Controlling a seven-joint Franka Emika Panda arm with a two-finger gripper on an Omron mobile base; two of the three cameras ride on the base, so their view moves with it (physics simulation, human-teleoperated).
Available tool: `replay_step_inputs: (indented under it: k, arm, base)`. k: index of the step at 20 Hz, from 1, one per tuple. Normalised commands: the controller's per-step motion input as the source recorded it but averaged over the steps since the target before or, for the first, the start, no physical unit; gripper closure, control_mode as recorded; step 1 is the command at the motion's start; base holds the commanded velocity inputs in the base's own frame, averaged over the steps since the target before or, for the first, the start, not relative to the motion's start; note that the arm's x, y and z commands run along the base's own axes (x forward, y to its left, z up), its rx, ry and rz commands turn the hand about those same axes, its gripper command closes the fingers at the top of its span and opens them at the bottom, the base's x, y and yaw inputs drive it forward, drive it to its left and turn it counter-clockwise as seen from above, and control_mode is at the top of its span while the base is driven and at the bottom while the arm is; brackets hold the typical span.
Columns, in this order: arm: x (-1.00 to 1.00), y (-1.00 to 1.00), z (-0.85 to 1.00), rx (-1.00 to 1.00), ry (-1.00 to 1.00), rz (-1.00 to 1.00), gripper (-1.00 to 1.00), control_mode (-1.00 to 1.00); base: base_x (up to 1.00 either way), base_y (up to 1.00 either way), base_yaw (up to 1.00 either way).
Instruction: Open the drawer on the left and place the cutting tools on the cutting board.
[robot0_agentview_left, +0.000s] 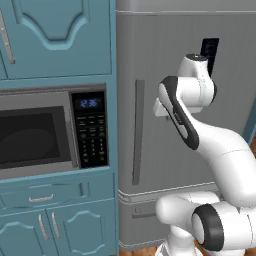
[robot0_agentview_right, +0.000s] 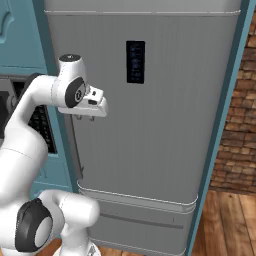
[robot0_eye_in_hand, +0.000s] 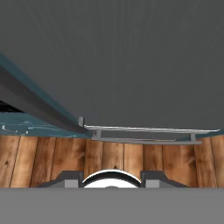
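Note:
A wide, shallow teal drawer (robot0_agentview_left: 42, 195) with a short silver bar handle sits shut under the microwave, low at the left. My gripper (robot0_agentview_right: 85, 118) hangs from the raised hand and points down, close in front of the grey fridge door and well right of and above the drawer. Its fingertips (robot0_eye_in_hand: 72, 180) stand apart with nothing between them, over the wooden floor. The gripper (robot0_eye_in_hand: 112, 181) is open. The cutting tools and the cutting board are out of view.
A tall grey fridge (robot0_agentview_right: 150, 125) with a dark display panel (robot0_agentview_right: 135, 61) faces me; its lower drawer handle (robot0_eye_in_hand: 144, 130) lies below the hand. A microwave (robot0_agentview_left: 45, 132) sits in teal cabinetry, with arched doors (robot0_agentview_left: 75, 227) below. A brick wall (robot0_agentview_right: 240, 125) stands right.

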Motion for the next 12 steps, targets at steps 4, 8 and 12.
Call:
replay_step_inputs:
  k: [4,8,12]
  arm:
    - [-0.11,0.00,0.00,0.00,0.00,-0.02,-1.00,-1.00]
    - [-0.39,0.05,0.00,0.00,0.00,-0.01,-1.00,-1.00]
    - [-0.62,0.87,-0.16,-0.02,0.11,0.07,-1.00,-1.00]
  base:
    - [0.00,0.00,0.00]
    - [0.00,0.00,0.00]
    - [0.00,0.00,0.00]
